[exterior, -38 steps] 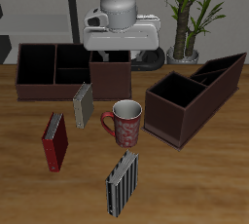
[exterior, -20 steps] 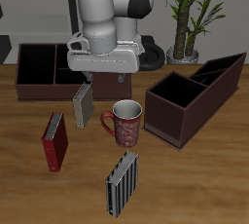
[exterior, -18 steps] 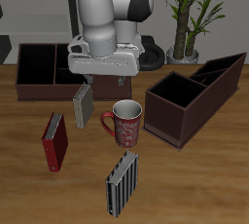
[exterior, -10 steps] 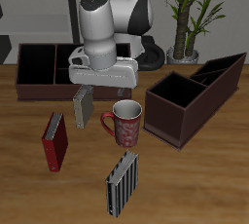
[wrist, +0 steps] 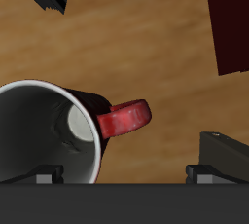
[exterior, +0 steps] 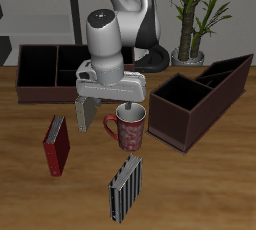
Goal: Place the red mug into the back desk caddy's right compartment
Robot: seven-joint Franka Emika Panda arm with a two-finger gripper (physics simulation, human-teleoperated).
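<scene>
The red mug (exterior: 129,128) stands upright on the table, its handle (exterior: 108,124) toward the red book. My gripper (exterior: 107,109) is open and empty, low over the mug's handle side. In the wrist view the mug (wrist: 47,135) shows its white inside, and its red handle (wrist: 124,119) sticks out between my spread fingers; the gripper (wrist: 119,172) touches nothing. The back desk caddy (exterior: 40,66) lies behind my arm. Its taller right compartment is mostly hidden by my hand.
A grey book (exterior: 86,104) stands close beside one finger, also in the wrist view (wrist: 229,155). A red book (exterior: 56,145) and a striped book (exterior: 125,186) stand nearer the front edge. The other dark caddy (exterior: 200,99) sits beside the mug. A plant (exterior: 195,14) is at the back.
My arm has come forward from over the back caddy and lowered toward the mug. The mug and the books have not moved.
</scene>
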